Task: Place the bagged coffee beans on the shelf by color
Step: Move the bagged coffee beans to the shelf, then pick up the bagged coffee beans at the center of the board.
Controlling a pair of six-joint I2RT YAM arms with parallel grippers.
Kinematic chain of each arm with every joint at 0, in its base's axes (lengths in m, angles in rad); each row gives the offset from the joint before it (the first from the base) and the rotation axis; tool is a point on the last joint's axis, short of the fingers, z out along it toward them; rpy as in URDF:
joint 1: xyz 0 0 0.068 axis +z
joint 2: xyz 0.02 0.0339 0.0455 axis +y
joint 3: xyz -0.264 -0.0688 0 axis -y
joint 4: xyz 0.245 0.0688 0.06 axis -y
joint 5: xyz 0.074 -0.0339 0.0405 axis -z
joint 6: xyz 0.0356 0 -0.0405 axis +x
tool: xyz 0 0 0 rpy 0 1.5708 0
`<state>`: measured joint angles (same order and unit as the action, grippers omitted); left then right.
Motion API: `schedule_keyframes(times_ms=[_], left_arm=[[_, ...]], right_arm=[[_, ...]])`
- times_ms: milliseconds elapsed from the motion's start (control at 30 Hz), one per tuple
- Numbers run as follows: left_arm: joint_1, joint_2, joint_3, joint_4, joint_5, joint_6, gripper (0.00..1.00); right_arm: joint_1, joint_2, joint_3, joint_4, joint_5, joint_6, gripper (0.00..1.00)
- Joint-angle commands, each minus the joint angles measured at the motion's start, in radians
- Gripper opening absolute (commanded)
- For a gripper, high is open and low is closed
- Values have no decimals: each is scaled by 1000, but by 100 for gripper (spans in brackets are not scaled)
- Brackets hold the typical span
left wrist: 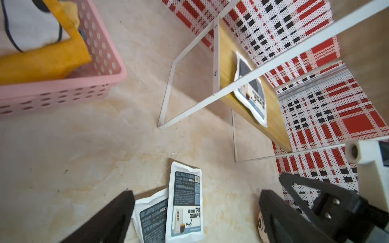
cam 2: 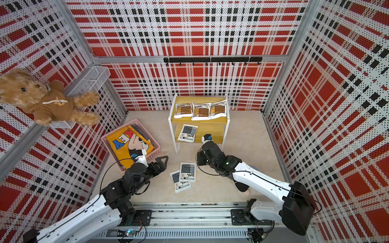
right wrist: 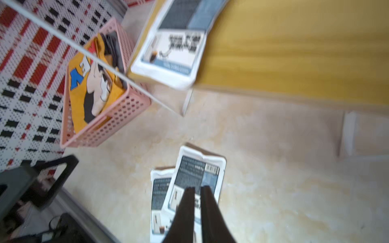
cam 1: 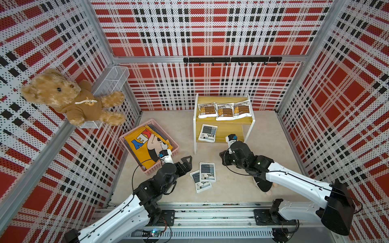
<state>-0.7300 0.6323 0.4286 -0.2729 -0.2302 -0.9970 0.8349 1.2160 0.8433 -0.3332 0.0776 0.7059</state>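
Observation:
The shelf (cam 1: 229, 129) stands at the back wall. Three brown-label bagged coffee beans (cam 1: 225, 112) lie in a row on its top board. One grey-label bag (cam 1: 208, 133) lies on the lower board, also seen in the right wrist view (right wrist: 168, 48). Two more grey-label bags (cam 1: 207, 172) overlap on the floor in front. My left gripper (cam 1: 186, 165) hovers wide open just left of them, holding nothing (left wrist: 196, 195). My right gripper (cam 1: 223, 157) hangs before the shelf's front edge. Its jaws stand a narrow slit apart and empty (right wrist: 197, 188).
A pink basket (cam 1: 130, 136) with a folded yellow cloth (cam 1: 143, 138) sits left of the shelf. A teddy bear (cam 1: 67, 98) and a white wire basket (cam 1: 113, 80) hang on the left wall. A dark soft item (cam 1: 263, 186) lies under my right forearm.

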Motion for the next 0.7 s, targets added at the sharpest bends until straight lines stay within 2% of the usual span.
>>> schedule_keyframes(times_ms=[0,133,267,433,667], left_arm=[[79,43,-50,60,307,5,99],[81,168,-54,93,417,36,99],[64,277,-39,148,445,66,99],[75,440,-21,257,510,110,91],[85,633,76,264,545,196,79]], right_arm=[[1,-20,-58,-57,-131,40,23],[12,21,-131,-7,-194,64,32],[21,70,-173,59,-220,75,37],[22,132,-212,148,-254,89,39],[23,183,-226,196,-263,87,38]])
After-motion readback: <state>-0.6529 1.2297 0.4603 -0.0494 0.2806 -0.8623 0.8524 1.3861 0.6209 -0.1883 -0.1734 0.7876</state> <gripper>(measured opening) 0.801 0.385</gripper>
